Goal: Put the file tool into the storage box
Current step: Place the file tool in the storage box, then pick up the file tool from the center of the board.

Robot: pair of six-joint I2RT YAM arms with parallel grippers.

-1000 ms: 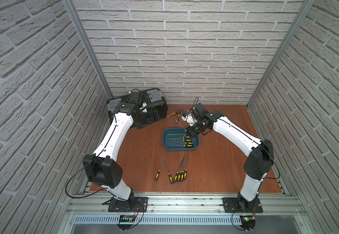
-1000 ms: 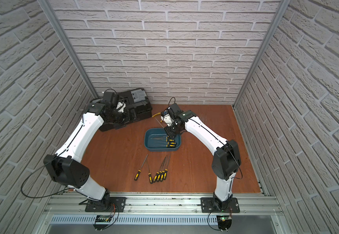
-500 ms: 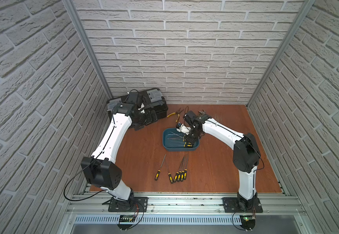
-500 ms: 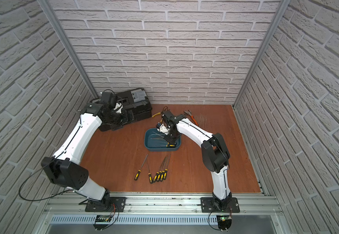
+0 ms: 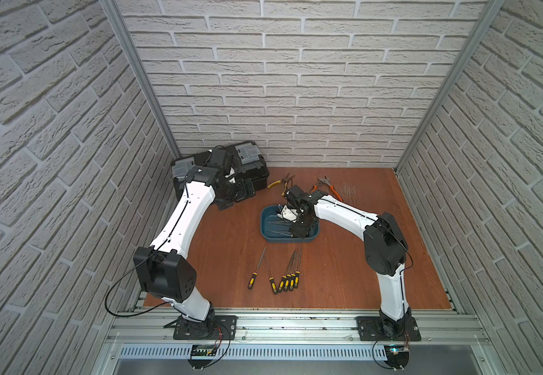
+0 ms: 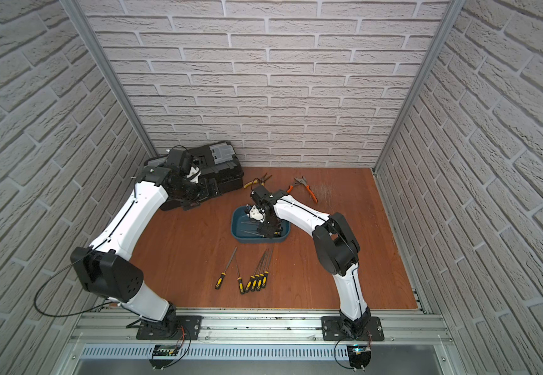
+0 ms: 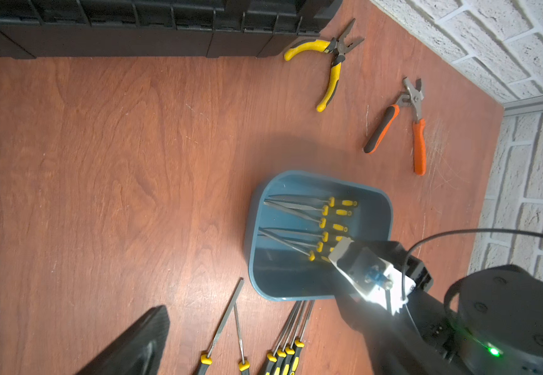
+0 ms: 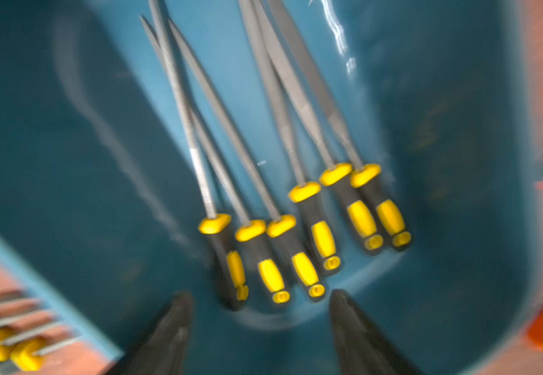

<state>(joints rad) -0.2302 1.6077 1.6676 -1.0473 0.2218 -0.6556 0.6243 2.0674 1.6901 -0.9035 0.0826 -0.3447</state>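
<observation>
File tool: six slender grey steel files with black-and-yellow handles (image 8: 323, 233) lie inside the storage box, handles toward one short wall, some blades crossing
Storage box: shallow teal-blue plastic tub with rounded corners and no lid (image 5: 265, 216), standing mid-bench, nearer the rear edge than the front
Right gripper: right gripper (image 8: 260, 293) hangs over the handle end of the tub, jaws spread wide with nothing between them; the wrist view is blurred, but the fingers appear clear of the handles
Left gripper: left gripper (image 5: 239, 193) sits beside the black plastic toolbox with grey latches (image 5: 257, 175) at the rear left corner; its jaws are spread wide, and no load is visible
Files outstanding: six more files of the same pattern (image 5: 288, 281) lie on the brown wooden bench (image 5: 361, 285) between the tub and the front edge, four bunched, two set apart
Other items: yellow-handled pliers (image 7: 333, 78) and orange-handled pliers (image 7: 418, 146) near the rear edge, not part of the task
Progress: judged about half complete, six stowed and six left
Step in hand: judged release complete, with the next pick from the front row to follow
</observation>
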